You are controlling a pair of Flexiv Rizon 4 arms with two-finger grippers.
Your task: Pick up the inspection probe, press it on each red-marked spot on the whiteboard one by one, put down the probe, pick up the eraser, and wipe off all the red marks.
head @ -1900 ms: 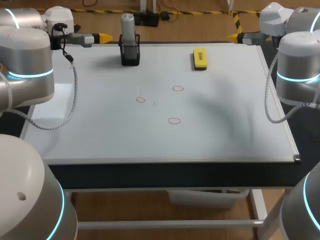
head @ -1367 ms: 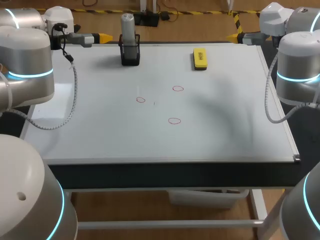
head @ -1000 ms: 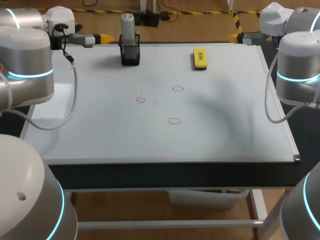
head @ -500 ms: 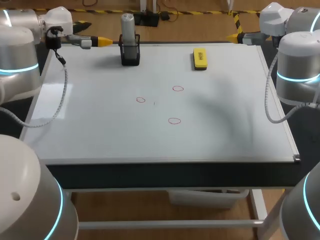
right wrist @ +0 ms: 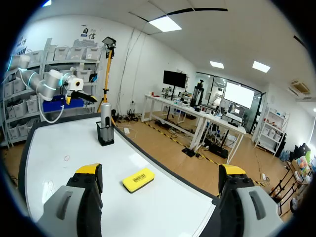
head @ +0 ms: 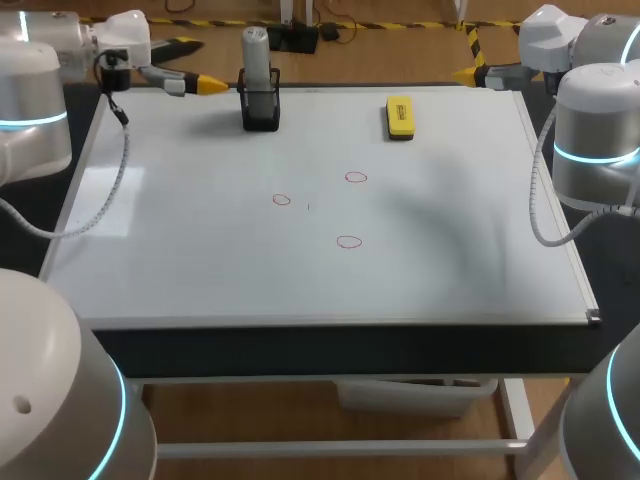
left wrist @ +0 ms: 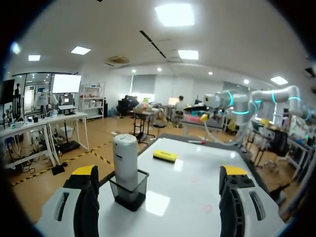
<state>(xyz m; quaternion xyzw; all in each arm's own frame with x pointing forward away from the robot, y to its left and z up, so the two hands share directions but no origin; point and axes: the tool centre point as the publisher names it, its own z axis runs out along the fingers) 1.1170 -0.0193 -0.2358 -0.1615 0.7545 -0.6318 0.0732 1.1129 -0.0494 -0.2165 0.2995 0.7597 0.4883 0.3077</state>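
Note:
A grey cylindrical inspection probe [head: 256, 57] [left wrist: 125, 160] [right wrist: 105, 114] stands upright in a black holder [head: 260, 108] at the whiteboard's [head: 200, 270] far edge. A yellow eraser [head: 399, 116] [left wrist: 164, 156] [right wrist: 138, 179] lies to its right. Three small red circles [head: 281, 199] [head: 355, 177] [head: 348, 241] mark the board's middle. My left gripper [head: 196, 63] [left wrist: 160, 180] is open at the far left corner, pointing toward the probe, which stands ahead of it nearer one finger. My right gripper [head: 467, 73] [right wrist: 160, 177] is open at the far right corner, with the eraser ahead of it.
The whiteboard covers nearly the whole tabletop; its metal frame edge [head: 340, 322] runs along the front. My left arm's cable [head: 105, 200] hangs over the board's left side.
My left arm has swung back and away from the board's left side, and its gripper has turned slightly, tips now angled toward the probe. The right arm has not moved.

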